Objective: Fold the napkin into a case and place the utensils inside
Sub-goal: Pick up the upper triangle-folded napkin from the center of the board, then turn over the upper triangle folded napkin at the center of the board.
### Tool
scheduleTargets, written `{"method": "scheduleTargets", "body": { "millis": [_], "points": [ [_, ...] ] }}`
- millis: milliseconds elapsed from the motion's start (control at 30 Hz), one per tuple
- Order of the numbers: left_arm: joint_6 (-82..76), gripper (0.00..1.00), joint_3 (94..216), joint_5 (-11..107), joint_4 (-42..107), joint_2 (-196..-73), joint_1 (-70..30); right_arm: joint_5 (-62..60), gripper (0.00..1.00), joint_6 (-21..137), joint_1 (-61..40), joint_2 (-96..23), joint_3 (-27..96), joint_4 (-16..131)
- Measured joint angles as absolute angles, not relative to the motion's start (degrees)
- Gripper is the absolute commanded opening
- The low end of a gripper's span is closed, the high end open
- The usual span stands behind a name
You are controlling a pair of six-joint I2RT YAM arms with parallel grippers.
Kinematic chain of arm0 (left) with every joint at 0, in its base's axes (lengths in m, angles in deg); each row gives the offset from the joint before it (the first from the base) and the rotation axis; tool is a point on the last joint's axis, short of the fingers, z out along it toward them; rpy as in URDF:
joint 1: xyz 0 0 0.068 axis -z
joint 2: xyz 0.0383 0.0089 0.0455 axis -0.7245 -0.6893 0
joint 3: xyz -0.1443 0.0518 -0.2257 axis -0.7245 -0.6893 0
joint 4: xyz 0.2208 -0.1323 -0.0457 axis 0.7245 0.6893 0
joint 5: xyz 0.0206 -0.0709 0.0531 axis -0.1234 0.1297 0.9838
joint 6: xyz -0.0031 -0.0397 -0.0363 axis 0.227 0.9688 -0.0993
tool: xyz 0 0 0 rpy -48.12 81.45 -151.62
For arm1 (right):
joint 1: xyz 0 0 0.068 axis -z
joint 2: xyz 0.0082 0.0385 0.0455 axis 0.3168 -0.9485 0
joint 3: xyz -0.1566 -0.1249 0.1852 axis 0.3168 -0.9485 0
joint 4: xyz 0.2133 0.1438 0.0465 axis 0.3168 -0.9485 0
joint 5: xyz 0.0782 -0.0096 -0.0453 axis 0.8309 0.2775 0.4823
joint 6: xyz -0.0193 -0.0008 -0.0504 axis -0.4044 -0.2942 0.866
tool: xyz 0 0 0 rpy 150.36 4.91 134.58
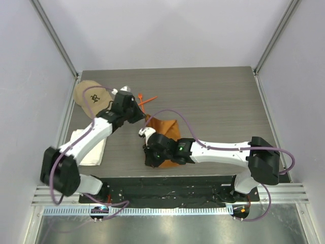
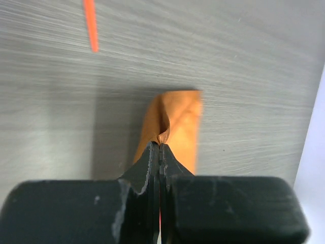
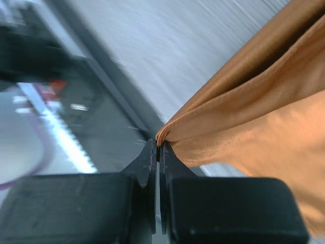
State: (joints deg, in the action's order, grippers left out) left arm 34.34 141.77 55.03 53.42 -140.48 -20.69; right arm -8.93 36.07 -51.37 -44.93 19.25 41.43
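The napkin (image 1: pixel 167 127) is off flat, gathered into a loose, draped bundle near the middle of the table (image 1: pixel 218 96), slightly toward the near edge. It stretches between the two grippers. It is rust-orange, thin and faintly shiny, with soft folds running along its length.

In the left wrist view, the left gripper (image 2: pixel 160 147) has its fingers pressed together on a small puckered tip of the cloth. From there the cloth runs away as a narrow folded strip with a squared far end lying on the grey wood grain. In the right wrist view, the right gripper (image 3: pixel 158 147) is likewise pinched tight on a doubled edge of the cloth. The cloth fans out up and to the right in two or three layered pleats, with the black base and rail at the table's near edge blurred behind it.

The utensils (image 1: pixel 146 100), thin and bright orange, lie on the table just beyond the left gripper, apart from the cloth. A tan cap (image 1: pixel 90 94) sits at the far left corner, and a white towel (image 1: pixel 90 147) lies under the left arm at the left edge
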Motion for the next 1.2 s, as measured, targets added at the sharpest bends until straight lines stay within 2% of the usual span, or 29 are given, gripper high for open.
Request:
{"method": "scheduleTargets", "body": {
  "millis": [167,333,467,767,900,1067,1133,1167,1200],
  "points": [
    [32.7,0.00,146.3,60.9,65.8,-127.4,-22.0,-2.5,0.01,36.1,-52.7,-44.1,23.9,46.2],
    [31.9,0.00,153.1,63.7,70.3,-126.7,-20.8,5.5,0.01,33.5,-49.4,-38.8,21.2,54.2],
    [32.4,0.00,158.1,65.0,68.6,-136.2,-16.5,14.4,0.01,27.5,-40.7,-31.4,8.8,65.2],
    [32.5,0.00,180.3,65.9,63.4,-180.9,-3.9,26.8,0.01,19.4,-15.8,-24.8,-19.0,73.4],
    [32.5,0.00,184.3,64.6,60.9,-187.8,-2.2,29.3,0.01,19.2,-8.8,-24.9,-24.5,73.1],
    [32.4,0.00,186.0,62.4,56.7,-189.2,-2.1,28.4,0.09,20.2,-4.9,-22.9,-25.2,70.0],
    [32.3,0.11,186.0,61.3,55.1,-190.1,-2.1,26.2,0.17,21.6,-4.5,-20.4,-24.8,65.5],
    [32.3,0.28,185.8,60.7,54.3,-190.4,-2.1,25.1,0.19,22.1,-4.4,-19.6,-24.5,63.5],
    [32.1,0.36,185.4,60.3,53.2,-190.5,-2.0,24.0,0.37,22.7,-4.4,-18.8,-24.0,60.8]
  ]
}}
